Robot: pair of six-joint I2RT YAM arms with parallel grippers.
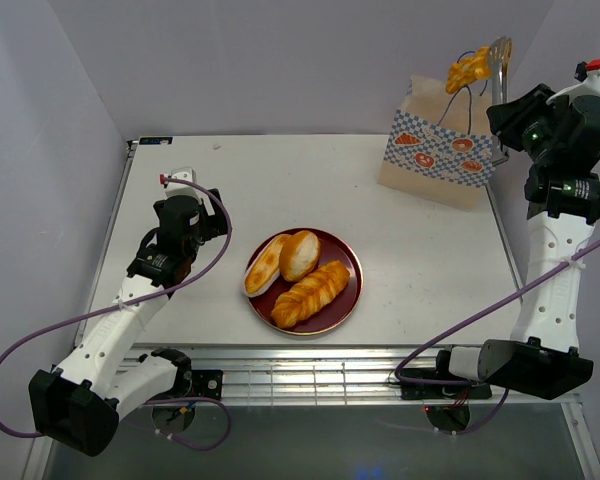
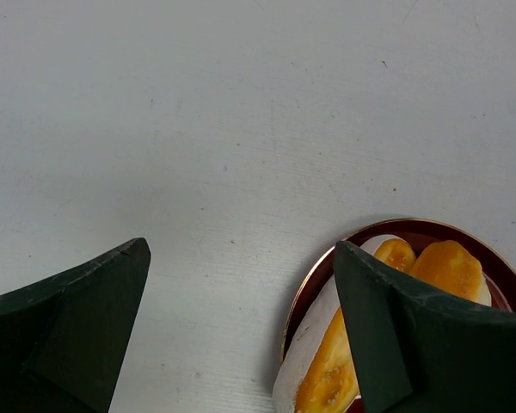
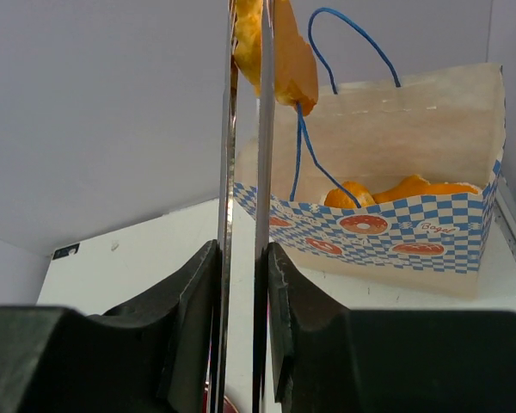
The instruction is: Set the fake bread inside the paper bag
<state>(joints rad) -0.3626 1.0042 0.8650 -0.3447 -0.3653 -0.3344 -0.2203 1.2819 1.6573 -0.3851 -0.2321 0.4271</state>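
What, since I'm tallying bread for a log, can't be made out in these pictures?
- Bag contents: in the right wrist view, the paper bag's front wall hides all but some orange tops, so they cannot be counted.
- The bread in the tongs: cut off by the top edge there and small in the top view, so its kind is unclear.
- Plate: in the left wrist view, the left pincer's finger and the frame edges hide most of it.

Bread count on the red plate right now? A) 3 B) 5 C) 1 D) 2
A: the red plate carries an oval roll, a second roll and a braided loaf; a fourth piece is pinched in the tongs above the paper bag.
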